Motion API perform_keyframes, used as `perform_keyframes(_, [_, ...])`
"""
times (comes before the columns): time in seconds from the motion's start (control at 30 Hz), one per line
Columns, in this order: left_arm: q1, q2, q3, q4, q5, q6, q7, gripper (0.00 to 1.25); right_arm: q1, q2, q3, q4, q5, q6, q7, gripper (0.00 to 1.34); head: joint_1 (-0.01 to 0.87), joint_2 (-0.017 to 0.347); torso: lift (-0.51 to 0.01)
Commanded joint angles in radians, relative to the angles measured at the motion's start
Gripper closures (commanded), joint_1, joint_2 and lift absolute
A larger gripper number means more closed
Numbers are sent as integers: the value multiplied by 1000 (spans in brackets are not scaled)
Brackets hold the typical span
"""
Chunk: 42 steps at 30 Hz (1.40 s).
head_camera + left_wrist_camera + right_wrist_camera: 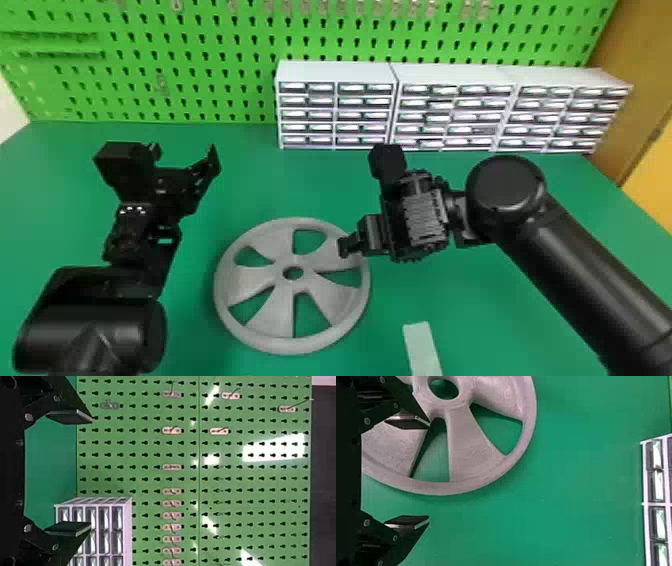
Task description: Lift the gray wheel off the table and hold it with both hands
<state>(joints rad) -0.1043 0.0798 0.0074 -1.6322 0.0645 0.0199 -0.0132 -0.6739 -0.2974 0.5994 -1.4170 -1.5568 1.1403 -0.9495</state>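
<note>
The gray wheel (293, 345) lies flat on the green table, with open gaps between its broad spokes. My left gripper (212, 152) hangs to the left and beyond the wheel, apart from it; in the left wrist view the left gripper (71, 472) is open, its pads wide apart with nothing between them. Over the wheel's right side is my right gripper (348, 246). In the right wrist view the right gripper (409, 471) stands open, one finger over the spokes of the wheel (466, 443) and the other outside its rim, not closed on it.
A pale block (421, 347) lies on the green table (505, 315), to the right of the wheel near the front. White drawer cabinets (332, 106) line the back right, before a green pegboard (210, 75).
</note>
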Motion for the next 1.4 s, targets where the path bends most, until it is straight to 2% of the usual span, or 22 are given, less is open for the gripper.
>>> perform_keyframes(0.0, [0,0,-1,-1,1,0,1,325,-3,0,3,6,-3,-1,0,424,711,15,-98])
perform_keyframes(0.27, [-6,0,-7,-1,5,0,1,325,-7,6,13,21,7,-5,0,427,711,15,-98])
perform_keyframes(0.8, [-6,32,-14,-9,48,2,-4,325,5,61,8,96,66,-7,2,429,711,15,-98])
perform_keyframes(0.97, [1,34,-9,-9,49,2,-4,325,8,69,8,104,100,-10,6,429,711,15,-98])
perform_keyframes(1.13, [0,34,-10,-9,49,-5,-4,325,4,84,16,130,167,-16,64,432,711,15,-98])
perform_keyframes(1.37, [-2,34,-9,-9,49,-9,-4,325,-3,99,34,178,225,-25,106,435,711,15,-98])
